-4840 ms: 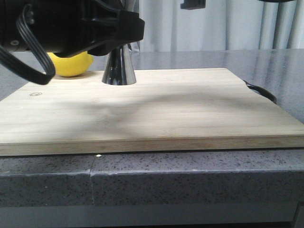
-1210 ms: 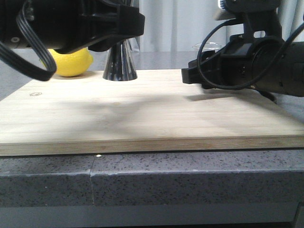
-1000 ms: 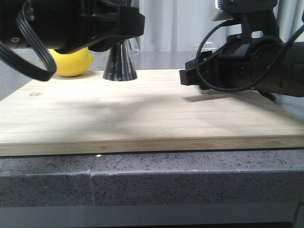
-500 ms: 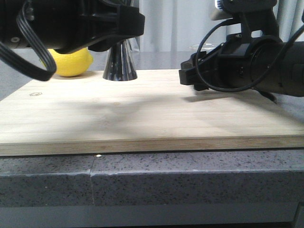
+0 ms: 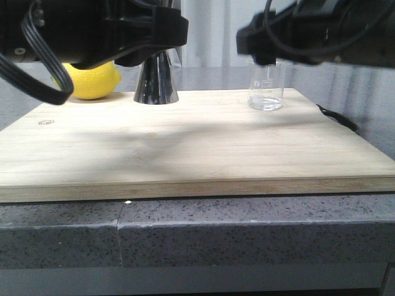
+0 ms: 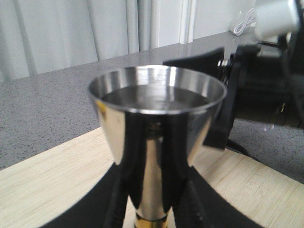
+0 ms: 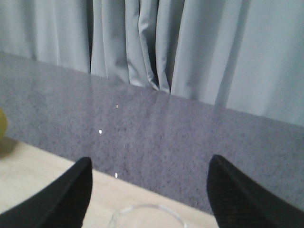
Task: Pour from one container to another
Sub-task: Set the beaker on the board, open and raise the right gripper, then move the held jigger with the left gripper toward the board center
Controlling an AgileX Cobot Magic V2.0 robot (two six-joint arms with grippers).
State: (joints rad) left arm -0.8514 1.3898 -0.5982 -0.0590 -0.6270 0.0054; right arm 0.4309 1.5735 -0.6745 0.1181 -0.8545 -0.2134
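- Beaker [image 5: 266, 86] stands on the board's [image 5: 197, 142] far right, under our right gripper [image 7: 148, 190], fingers apart, nothing held.
- Left gripper [image 6: 151, 202] clamps the jigger [image 6: 156, 137]; we judge pouring finished.

I can read no text. The beaker [image 5: 266, 86] carries faint white markings, and the board [image 5: 185, 145] a small round stamp at left, both illegible.

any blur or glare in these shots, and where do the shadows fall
Front view: right arm blurred, broad soft shadows across the cutting board, beaker faint but sharp. Left wrist view: jigger carries bright reflections, background soft. Right wrist view: fingers dark and soft-edged, beaker rim barely visible.
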